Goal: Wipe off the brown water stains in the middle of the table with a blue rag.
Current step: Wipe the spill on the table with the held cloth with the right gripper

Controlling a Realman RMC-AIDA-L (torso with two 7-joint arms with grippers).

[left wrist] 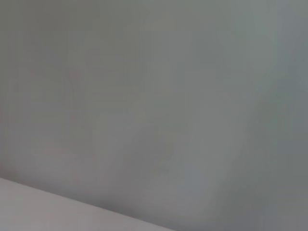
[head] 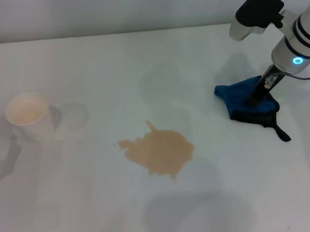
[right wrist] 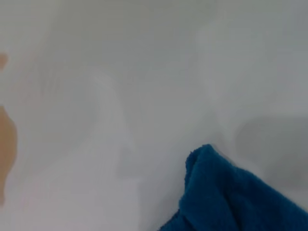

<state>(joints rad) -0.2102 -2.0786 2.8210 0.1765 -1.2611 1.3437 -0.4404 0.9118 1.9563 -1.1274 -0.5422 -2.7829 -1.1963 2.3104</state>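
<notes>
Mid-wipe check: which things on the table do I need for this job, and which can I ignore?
Needed:
- blue rag, on the robot's right, bunched under the right gripper
- brown water stains, mid-table, not yet touched
- table

Ignore:
- white cup, upright on the robot's left, apart from the stain
- left gripper: not in view

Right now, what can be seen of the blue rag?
The blue rag is a bright-blue, plush-looking cloth with dark edging and a short dark tail at one corner. It lies bunched on the white table, apart from the brown stain. The right gripper comes down onto its middle.
</notes>
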